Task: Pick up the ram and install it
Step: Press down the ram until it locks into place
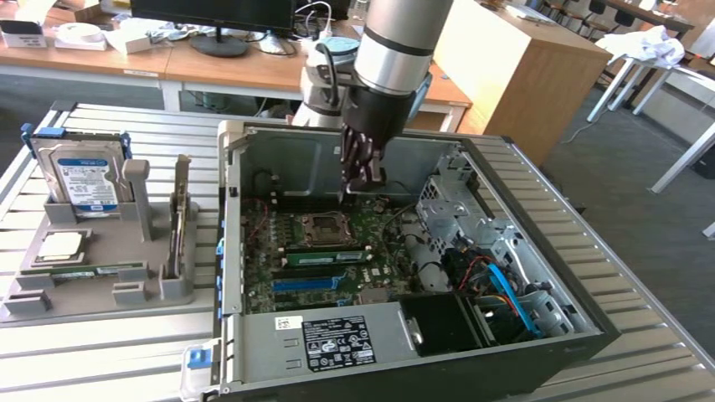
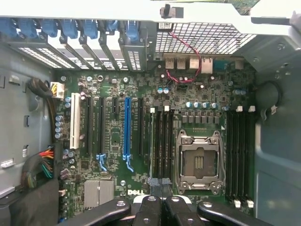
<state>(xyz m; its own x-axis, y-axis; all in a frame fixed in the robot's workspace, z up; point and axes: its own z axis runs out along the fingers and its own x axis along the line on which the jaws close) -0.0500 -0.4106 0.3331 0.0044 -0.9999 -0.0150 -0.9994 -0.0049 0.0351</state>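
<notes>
Gripper (image 1: 367,186) hung inside the open computer case (image 1: 537,251) over the motherboard (image 2: 117,155), jaws pinched together, holding nothing visible. Ram (image 1: 106,270) stood upright in the gray holder (image 1: 100,293), exterior view's left. A clean pick probably needs jaws square across its long upper edge.

The one word that reads clearly is "DELL", printed in white on the green motherboard (image 2: 141,141), just beside the lower end of the blue expansion slot (image 2: 127,127). The black label (image 1: 338,342) on the computer case (image 1: 581,335) carries white print and marks too small to read.
</notes>
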